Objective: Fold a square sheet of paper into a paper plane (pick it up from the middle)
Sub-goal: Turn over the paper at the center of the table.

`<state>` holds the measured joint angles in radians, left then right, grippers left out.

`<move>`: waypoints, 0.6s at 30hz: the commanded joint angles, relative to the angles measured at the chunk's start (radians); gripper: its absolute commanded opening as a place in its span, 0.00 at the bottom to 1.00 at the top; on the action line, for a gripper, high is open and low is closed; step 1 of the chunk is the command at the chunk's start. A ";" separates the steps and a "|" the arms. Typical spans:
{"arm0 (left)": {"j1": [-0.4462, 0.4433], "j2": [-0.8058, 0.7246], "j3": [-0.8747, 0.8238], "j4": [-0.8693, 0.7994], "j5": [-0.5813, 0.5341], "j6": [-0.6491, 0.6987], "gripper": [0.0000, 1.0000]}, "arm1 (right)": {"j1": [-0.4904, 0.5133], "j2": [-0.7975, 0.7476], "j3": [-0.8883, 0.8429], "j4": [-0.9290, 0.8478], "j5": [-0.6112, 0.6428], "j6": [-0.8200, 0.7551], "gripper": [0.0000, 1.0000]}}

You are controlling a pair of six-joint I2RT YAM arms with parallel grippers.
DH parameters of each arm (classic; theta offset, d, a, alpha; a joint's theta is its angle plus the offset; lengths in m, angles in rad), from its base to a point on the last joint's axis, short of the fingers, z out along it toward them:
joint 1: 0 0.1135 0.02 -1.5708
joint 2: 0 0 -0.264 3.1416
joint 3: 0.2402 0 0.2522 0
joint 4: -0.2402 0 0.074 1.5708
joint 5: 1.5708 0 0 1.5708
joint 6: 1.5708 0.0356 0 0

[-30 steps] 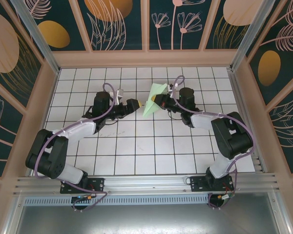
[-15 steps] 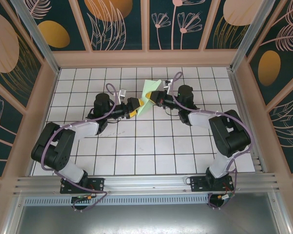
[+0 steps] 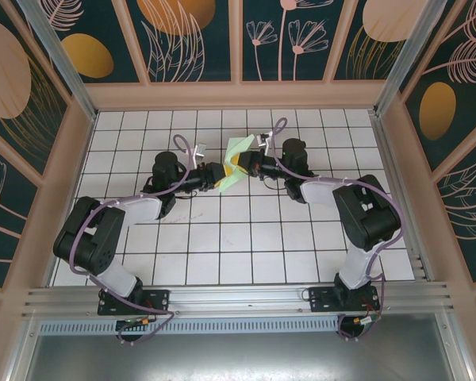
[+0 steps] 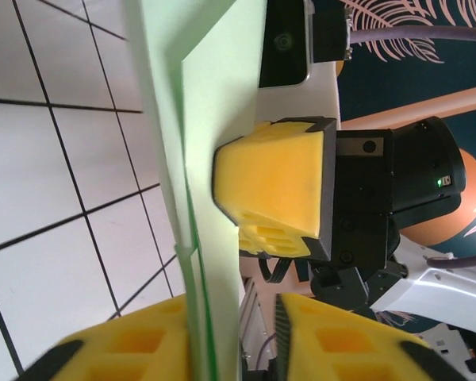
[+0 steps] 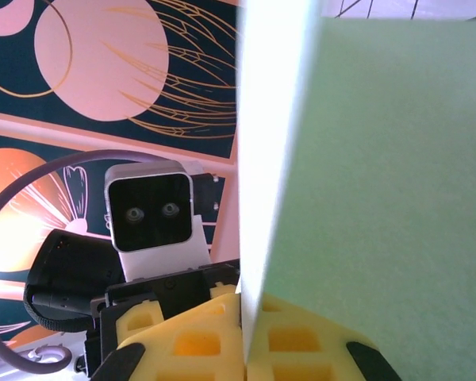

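Note:
The square sheet of paper (image 3: 239, 150), pale mint green and folded into a narrow layered shape, hangs above the tiles at the back centre. My right gripper (image 3: 238, 165) comes in from the right and is shut on it; in the right wrist view the paper (image 5: 381, 159) rises out of the pressed-together yellow pads (image 5: 190, 341) of the right gripper (image 5: 244, 321). My left gripper (image 3: 223, 174) meets it from the left. In the left wrist view the folded paper (image 4: 214, 119) lies against one left finger (image 4: 119, 349), with a slim gap to the other; the left gripper (image 4: 234, 317) is not clamped.
The white grid-tiled table (image 3: 246, 246) stretches out in front of the two grippers. Wooden-framed patterned walls (image 3: 238, 95) close the back and both sides. The arms' bases are bolted to a metal rail (image 3: 238, 298) at the near edge.
My left gripper has moved right up to the paper and narrowed its jaws round it. The right gripper has carried the paper a little left and up.

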<state>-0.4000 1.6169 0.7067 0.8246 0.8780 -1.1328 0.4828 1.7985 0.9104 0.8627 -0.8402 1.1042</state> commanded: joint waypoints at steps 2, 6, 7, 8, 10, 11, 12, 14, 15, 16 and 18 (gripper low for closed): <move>0.001 0.003 0.016 -0.018 -0.010 0.059 0.20 | 0.002 0.012 0.043 -0.033 -0.037 -0.040 0.11; 0.003 -0.005 0.023 -0.096 -0.029 0.126 0.11 | -0.020 -0.020 0.035 -0.097 -0.025 -0.078 0.21; 0.002 -0.008 0.026 -0.127 -0.037 0.150 0.11 | -0.028 -0.035 0.029 -0.124 -0.012 -0.091 0.25; 0.002 -0.012 0.033 -0.174 -0.049 0.185 0.10 | -0.040 -0.055 0.021 -0.170 0.011 -0.116 0.30; 0.002 -0.025 0.050 -0.282 -0.089 0.261 0.07 | -0.065 -0.101 0.000 -0.255 0.063 -0.160 0.37; 0.002 -0.034 0.062 -0.350 -0.120 0.307 0.06 | -0.081 -0.128 -0.014 -0.296 0.094 -0.183 0.41; 0.003 -0.042 0.079 -0.427 -0.160 0.351 0.06 | -0.094 -0.157 -0.029 -0.338 0.134 -0.206 0.46; 0.002 -0.057 0.116 -0.576 -0.252 0.432 0.05 | -0.119 -0.212 -0.047 -0.439 0.224 -0.253 0.53; 0.003 -0.063 0.138 -0.646 -0.306 0.469 0.05 | -0.130 -0.237 -0.052 -0.493 0.276 -0.276 0.56; 0.003 -0.071 0.156 -0.706 -0.354 0.497 0.05 | -0.136 -0.258 -0.054 -0.537 0.317 -0.295 0.57; 0.001 -0.086 0.195 -0.822 -0.474 0.548 0.05 | -0.144 -0.297 -0.053 -0.622 0.404 -0.326 0.60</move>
<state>-0.4000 1.5768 0.8402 0.2558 0.5980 -0.7399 0.3439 1.5604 0.8684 0.4076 -0.5949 0.8742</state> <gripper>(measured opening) 0.067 0.593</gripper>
